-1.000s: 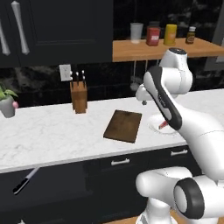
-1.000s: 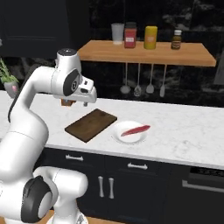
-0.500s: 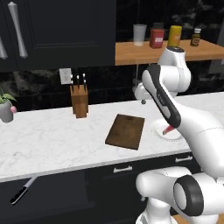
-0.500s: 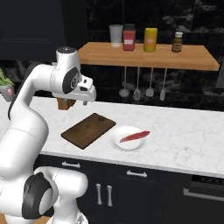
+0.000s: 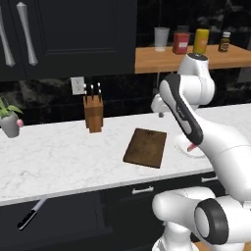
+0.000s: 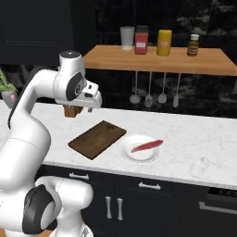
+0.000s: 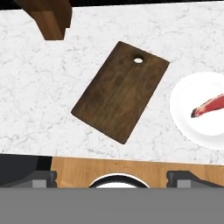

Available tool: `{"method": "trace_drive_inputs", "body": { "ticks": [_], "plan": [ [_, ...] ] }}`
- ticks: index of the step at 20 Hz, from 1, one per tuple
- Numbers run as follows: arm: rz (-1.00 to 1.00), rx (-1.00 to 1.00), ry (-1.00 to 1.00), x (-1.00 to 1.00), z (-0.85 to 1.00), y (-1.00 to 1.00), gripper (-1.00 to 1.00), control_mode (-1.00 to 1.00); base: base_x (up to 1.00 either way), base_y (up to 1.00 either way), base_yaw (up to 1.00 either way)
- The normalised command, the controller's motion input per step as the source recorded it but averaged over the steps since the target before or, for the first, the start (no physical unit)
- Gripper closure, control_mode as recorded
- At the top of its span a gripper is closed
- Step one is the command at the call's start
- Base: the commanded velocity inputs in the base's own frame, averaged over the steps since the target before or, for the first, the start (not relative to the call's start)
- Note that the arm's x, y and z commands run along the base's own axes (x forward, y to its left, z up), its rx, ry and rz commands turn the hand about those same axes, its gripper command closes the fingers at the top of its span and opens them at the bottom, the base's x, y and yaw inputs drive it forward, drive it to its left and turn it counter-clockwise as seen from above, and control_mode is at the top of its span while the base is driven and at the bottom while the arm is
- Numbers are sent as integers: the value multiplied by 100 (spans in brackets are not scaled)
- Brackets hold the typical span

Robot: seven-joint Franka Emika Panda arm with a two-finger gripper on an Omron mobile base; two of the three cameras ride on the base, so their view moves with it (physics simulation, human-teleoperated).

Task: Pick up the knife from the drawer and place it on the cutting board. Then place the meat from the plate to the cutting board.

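your pincer (image 6: pixel 94 105) hangs above the white marble surface (image 5: pixel 59 152), up over the front half of the cutting board (image 5: pixel 145 147). in the hand view its two dark finger tips (image 7: pixel 41 179) sit wide apart at the bottom, spread with nothing between them.

the cutting board lies flat on the surface, turned at an angle, bare on top, with its small hanging hole (image 7: pixel 138 60) toward the wall. just beside it, on the side away from the knife block (image 5: pixel 93 112), sits the plate (image 6: pixel 139 148) with the meat (image 6: pixel 146 145) lying across it. plate and board are close, but you can see a strip of marble between them in the hand view.

the knife (image 5: pixel 31 213) lies low at the left of the left base view, below the surface edge, black handle toward you and blade pointing up and right, in the drawer (image 5: pixel 54 220). it is well apart from the board and from your pincer.

the knife block stands upright near the wall, a potted plant (image 5: pixel 10 118) sits at the far left of the surface, and a wooden shelf (image 6: pixel 157 59) above carries a cup and three jars.
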Motion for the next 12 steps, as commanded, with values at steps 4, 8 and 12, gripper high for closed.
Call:
{"method": "trace_drive_inputs", "body": {
  "ticks": [4, 8, 12],
  "plan": [
    [0, 0, 0, 0, 0, 0, -100, 100, 13, 1, 0],
    [0, 0, 0, 0, 0, 0, -100, 100, 4, 0, 3],
    [0, 0, 0, 0, 0, 0, -100, 100, 0, 0, 0]
  ]
}}
